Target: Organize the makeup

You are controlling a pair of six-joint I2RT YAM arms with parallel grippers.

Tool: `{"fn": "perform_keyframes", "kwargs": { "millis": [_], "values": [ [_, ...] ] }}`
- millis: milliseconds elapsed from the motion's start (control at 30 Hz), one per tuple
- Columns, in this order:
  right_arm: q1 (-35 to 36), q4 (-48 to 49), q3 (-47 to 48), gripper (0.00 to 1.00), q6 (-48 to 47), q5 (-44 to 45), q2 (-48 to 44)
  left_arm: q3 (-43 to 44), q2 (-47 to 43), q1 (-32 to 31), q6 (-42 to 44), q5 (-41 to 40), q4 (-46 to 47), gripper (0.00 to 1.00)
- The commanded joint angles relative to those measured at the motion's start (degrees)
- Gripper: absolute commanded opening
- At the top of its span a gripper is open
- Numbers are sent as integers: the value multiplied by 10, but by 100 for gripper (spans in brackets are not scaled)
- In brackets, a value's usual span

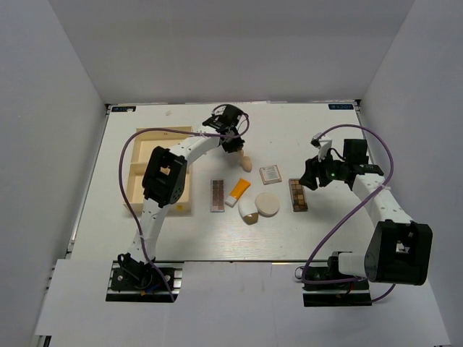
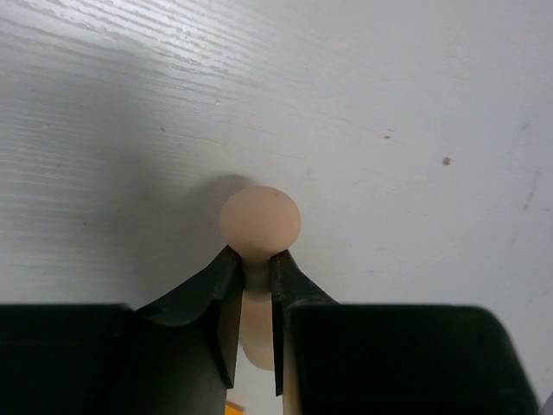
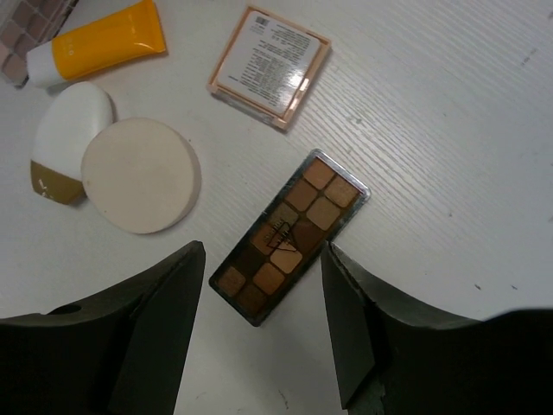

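A pale wooden divided tray (image 1: 134,189) sits on the left part of a white counter (image 1: 181,238). Plain white walls (image 1: 58,108) enclose the counter.

Txt on square compact (image 3: 270,67) illegible

White tbl (image 1: 202,238), 3 pale grey walls (image 1: 231,50)

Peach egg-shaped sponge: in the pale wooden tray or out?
Out: the peach egg-shaped sponge is pinched in the left pincer, right of the pale wooden tray.
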Motion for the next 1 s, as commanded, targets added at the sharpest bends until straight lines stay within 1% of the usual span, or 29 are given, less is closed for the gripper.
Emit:
{"fn": "perform_keyframes", "kwargs": {
  "millis": [0,33,67,167,200,233,300,433,467,500,600,667,800,833,933,967],
  "values": [
    [9,-25,17,62,-52,-76,8,-8,-121,8,31,-24,36,23],
    [10,-28,18,62,-59,-84,9,-19,-139,14,40,-25,42,23],
    [36,-28,19,62,-66,-96,9,-42,-158,14,44,-39,44,23],
    [50,-18,28,62,-65,-100,20,-83,-226,34,70,-81,42,23],
    [67,-16,31,62,-61,-96,29,-95,-243,39,73,-89,35,23],
    [73,-11,36,62,-57,-86,33,-106,-270,53,76,-98,30,23],
    [99,4,44,61,-42,-73,49,-147,-297,69,76,-125,18,23],
    [148,38,82,61,-7,-13,80,-222,-368,128,73,-156,16,23],
    [154,46,90,61,1,-1,87,-234,-377,138,74,-161,15,24],
    [175,63,99,61,18,11,105,-252,-383,146,79,-168,12,24],
    [201,75,145,61,42,43,148,-264,-389,174,90,-179,-6,29],
    [219,79,183,61,72,67,183,-266,-382,190,95,-182,-9,36],
    [249,79,241,63,136,118,243,-266,-367,214,93,-178,-15,39],
    [256,76,253,64,152,126,254,-265,-364,214,91,-176,-16,44],
    [270,72,289,66,179,155,290,-261,-350,227,87,-168,-22,51],
    [273,72,302,67,184,162,304,-260,-349,227,86,-166,-23,59]
  ]
}}
